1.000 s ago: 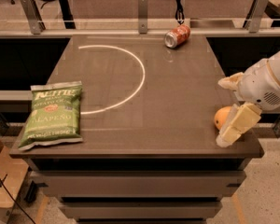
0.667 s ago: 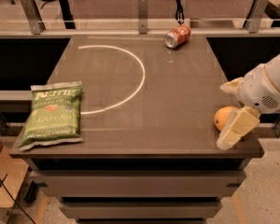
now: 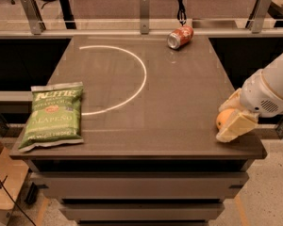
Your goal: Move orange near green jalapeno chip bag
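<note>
Bright orange point(image 3: 224, 119) rests front-right between the parted jaws; green jalapeno chip bag point(image 3: 54, 114) lies flat front-left.

We log gripper point(image 3: 228, 118) at table's 4 o'clock edge: cream-beige, with white arm casing point(image 3: 273, 86) behind it. Orange point(image 3: 221, 120) same spot: plain bright orange. Green jalapeno chip bag point(image 3: 54, 117) at 8 o'clock: green, white lettering, small red emblem. Soda can point(image 3: 180, 36) at 1 o'clock: red-orange, silver end. Table point(image 3: 179, 88): dark grey-brown. White arc point(image 3: 145, 74) toward 11 o'clock. Floor point(image 3: 269, 192): pale, speckled.

One high view, facing down over table point(image 3: 170, 102); claw point(image 3: 225, 120) at right edge.
</note>
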Robot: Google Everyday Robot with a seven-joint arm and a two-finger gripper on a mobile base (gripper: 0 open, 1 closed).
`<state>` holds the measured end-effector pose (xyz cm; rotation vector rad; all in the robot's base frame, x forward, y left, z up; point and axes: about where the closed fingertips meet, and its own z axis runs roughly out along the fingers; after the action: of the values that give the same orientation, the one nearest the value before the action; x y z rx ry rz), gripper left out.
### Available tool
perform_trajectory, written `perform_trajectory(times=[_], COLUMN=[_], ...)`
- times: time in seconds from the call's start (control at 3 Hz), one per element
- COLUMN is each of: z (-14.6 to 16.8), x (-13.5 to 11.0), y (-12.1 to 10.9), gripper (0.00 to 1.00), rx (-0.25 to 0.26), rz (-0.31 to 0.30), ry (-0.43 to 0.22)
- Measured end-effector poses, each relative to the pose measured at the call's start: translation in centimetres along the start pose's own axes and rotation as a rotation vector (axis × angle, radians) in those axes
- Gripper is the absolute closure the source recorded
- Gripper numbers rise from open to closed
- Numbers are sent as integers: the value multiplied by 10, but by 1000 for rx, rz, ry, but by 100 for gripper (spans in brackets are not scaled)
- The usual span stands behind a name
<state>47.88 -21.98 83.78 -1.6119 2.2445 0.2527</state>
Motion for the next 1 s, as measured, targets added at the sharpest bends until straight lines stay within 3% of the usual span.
perform_trajectory(times=[0.33,0.67,1.0], z=[-9,-22,-55], x=[-4,-19,-77], y=[-1,-3,-8], gripper=[65,88,100], rx=[24,44,90], rz=[-19,-42,-131], ry=[22,-1,-133])
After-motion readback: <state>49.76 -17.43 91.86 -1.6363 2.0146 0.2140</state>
